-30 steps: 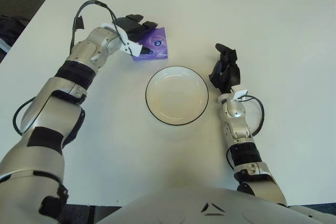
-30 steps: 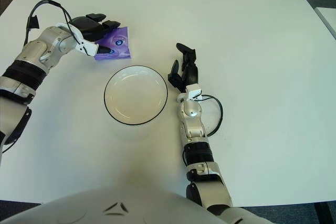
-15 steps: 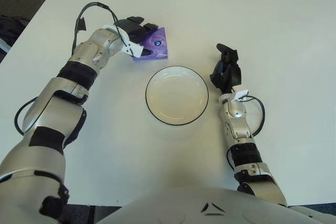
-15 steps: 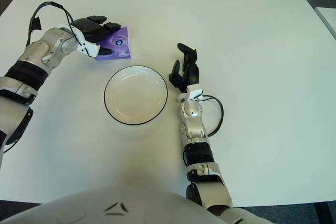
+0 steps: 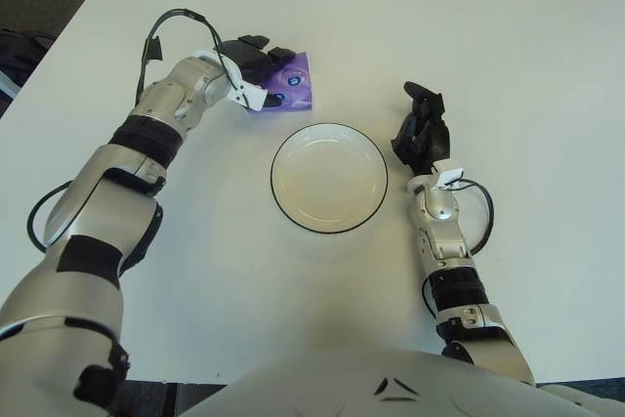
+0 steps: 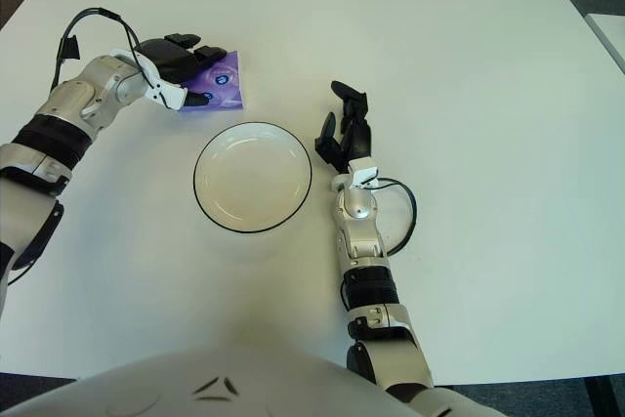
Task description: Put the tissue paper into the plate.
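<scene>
While the left hand (image 5: 256,63) reaches with open dark fingers (image 5: 276,99) to the purple tissue paper (image 5: 290,88) on the tabletop (image 5: 508,65), just beyond the plate (image 5: 329,178), it has no grip yet. It'll want a firm pinch, then a clean lift clear of the rim. Right hand (image 5: 420,131) idles right of the plate, fingers loosely curled, holding nothing.

Left hand (image 5: 256,63) is stretched out far-left, fingers open, not yet gripping. Right hand (image 5: 420,130) just sits upright, fingers loose.
</scene>
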`<action>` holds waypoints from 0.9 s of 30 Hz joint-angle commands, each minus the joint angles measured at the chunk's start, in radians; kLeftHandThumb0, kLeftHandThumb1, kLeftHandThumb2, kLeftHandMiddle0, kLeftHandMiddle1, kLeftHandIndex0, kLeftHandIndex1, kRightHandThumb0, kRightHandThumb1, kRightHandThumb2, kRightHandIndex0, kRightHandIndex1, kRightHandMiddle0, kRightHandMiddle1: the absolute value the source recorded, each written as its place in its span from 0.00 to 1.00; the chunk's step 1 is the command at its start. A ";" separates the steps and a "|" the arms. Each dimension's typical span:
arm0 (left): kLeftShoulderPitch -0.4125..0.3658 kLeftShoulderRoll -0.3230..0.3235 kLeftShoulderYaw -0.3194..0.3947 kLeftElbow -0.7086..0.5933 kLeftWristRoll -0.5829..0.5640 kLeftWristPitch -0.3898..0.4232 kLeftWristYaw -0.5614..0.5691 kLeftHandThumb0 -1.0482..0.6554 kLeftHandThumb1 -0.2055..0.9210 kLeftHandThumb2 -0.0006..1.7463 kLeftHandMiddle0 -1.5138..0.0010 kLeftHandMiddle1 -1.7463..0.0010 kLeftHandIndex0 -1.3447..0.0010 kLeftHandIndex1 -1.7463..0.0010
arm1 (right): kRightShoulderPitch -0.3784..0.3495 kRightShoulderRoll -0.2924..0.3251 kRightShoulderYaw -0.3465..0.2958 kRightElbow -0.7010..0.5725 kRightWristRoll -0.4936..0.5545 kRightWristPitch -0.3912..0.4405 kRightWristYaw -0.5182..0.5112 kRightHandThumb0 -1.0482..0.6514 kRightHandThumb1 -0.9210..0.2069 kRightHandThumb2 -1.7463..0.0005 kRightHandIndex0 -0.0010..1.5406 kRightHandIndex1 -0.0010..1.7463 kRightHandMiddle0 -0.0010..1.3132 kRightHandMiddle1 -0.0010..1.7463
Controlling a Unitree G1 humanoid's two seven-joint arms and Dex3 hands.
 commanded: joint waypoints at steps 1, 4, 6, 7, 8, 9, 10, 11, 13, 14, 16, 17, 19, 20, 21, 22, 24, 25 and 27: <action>0.009 -0.002 -0.022 0.024 0.018 -0.016 0.004 0.05 1.00 0.49 0.94 0.99 1.00 0.88 | 0.068 0.001 -0.021 0.050 0.017 0.070 -0.008 0.27 0.00 0.48 0.26 0.04 0.00 0.52; 0.008 -0.005 -0.028 0.033 0.018 -0.023 0.013 0.05 1.00 0.49 0.94 0.99 1.00 0.89 | 0.069 0.003 -0.022 0.050 0.017 0.067 -0.009 0.28 0.00 0.48 0.26 0.04 0.00 0.52; 0.008 -0.007 -0.032 0.037 0.019 -0.026 0.020 0.06 1.00 0.49 0.93 0.99 1.00 0.89 | 0.070 0.003 -0.023 0.051 0.018 0.065 -0.010 0.28 0.00 0.48 0.27 0.04 0.00 0.52; 0.010 -0.008 -0.034 0.037 0.021 -0.028 0.024 0.06 1.00 0.49 0.93 0.99 1.00 0.89 | 0.071 0.004 -0.023 0.051 0.017 0.063 -0.010 0.28 0.00 0.48 0.27 0.04 0.00 0.52; 0.011 -0.009 -0.036 0.038 0.022 -0.029 0.027 0.06 1.00 0.49 0.93 0.98 1.00 0.89 | 0.071 0.004 -0.023 0.050 0.017 0.062 -0.010 0.28 0.00 0.48 0.27 0.04 0.00 0.52; 0.012 -0.008 -0.038 0.038 0.022 -0.030 0.029 0.06 1.00 0.49 0.93 0.98 1.00 0.89 | 0.072 0.005 -0.023 0.050 0.016 0.061 -0.010 0.28 0.00 0.48 0.27 0.04 0.00 0.52; 0.013 -0.010 -0.042 0.040 0.025 -0.030 0.031 0.06 1.00 0.49 0.93 0.98 1.00 0.89 | 0.073 0.005 -0.023 0.049 0.015 0.061 -0.010 0.28 0.00 0.48 0.27 0.04 0.00 0.52; 0.013 -0.011 -0.045 0.041 0.026 -0.031 0.033 0.06 1.00 0.49 0.93 0.98 1.00 0.89 | 0.074 0.005 -0.022 0.047 0.014 0.061 -0.010 0.27 0.00 0.48 0.27 0.04 0.00 0.52; 0.014 -0.012 -0.049 0.043 0.028 -0.031 0.036 0.06 1.00 0.49 0.93 0.98 1.00 0.89 | 0.076 0.005 -0.021 0.045 0.013 0.061 -0.010 0.27 0.00 0.48 0.27 0.04 0.00 0.52; 0.015 -0.014 -0.050 0.045 0.030 -0.031 0.038 0.06 1.00 0.49 0.93 0.99 1.00 0.89 | 0.077 0.006 -0.021 0.044 0.012 0.062 -0.010 0.27 0.00 0.47 0.26 0.04 0.00 0.52; 0.017 -0.024 -0.056 0.056 0.034 -0.026 0.047 0.07 1.00 0.49 0.93 0.99 1.00 0.89 | 0.080 0.005 -0.020 0.041 0.010 0.061 -0.010 0.27 0.00 0.47 0.26 0.04 0.00 0.52; 0.017 -0.029 -0.059 0.064 0.036 -0.024 0.052 0.07 1.00 0.49 0.93 0.99 1.00 0.89 | 0.081 0.006 -0.020 0.039 0.010 0.061 -0.011 0.27 0.00 0.47 0.26 0.04 0.00 0.51; 0.017 -0.035 -0.063 0.075 0.037 -0.023 0.059 0.07 1.00 0.49 0.93 0.99 1.00 0.89 | 0.084 0.006 -0.020 0.037 0.009 0.061 -0.012 0.27 0.00 0.47 0.26 0.04 0.00 0.51; 0.017 -0.037 -0.065 0.079 0.037 -0.022 0.062 0.07 1.00 0.49 0.93 0.99 1.00 0.88 | 0.085 0.006 -0.019 0.036 0.009 0.061 -0.012 0.27 0.00 0.47 0.26 0.04 0.00 0.51; 0.017 -0.040 -0.067 0.087 0.037 -0.021 0.067 0.07 1.00 0.49 0.93 0.99 1.00 0.88 | 0.086 0.007 -0.019 0.035 0.009 0.061 -0.013 0.27 0.00 0.47 0.26 0.04 0.00 0.51; 0.017 -0.043 -0.069 0.092 0.037 -0.020 0.070 0.07 1.00 0.48 0.93 0.99 1.00 0.88 | 0.087 0.007 -0.019 0.034 0.008 0.062 -0.013 0.27 0.00 0.47 0.26 0.04 0.00 0.51; 0.017 -0.045 -0.072 0.099 0.037 -0.020 0.075 0.07 1.00 0.48 0.94 0.99 1.00 0.89 | 0.088 0.008 -0.019 0.032 0.007 0.062 -0.015 0.27 0.00 0.47 0.26 0.04 0.00 0.51; 0.017 -0.047 -0.074 0.104 0.037 -0.019 0.080 0.07 1.00 0.48 0.94 0.99 1.00 0.89 | 0.089 0.009 -0.019 0.031 0.007 0.063 -0.015 0.28 0.00 0.47 0.26 0.04 0.00 0.51; 0.018 -0.053 -0.078 0.119 0.038 -0.020 0.094 0.07 1.00 0.48 0.94 0.99 1.00 0.89 | 0.091 0.009 -0.019 0.029 0.007 0.064 -0.016 0.28 0.00 0.47 0.26 0.04 0.00 0.51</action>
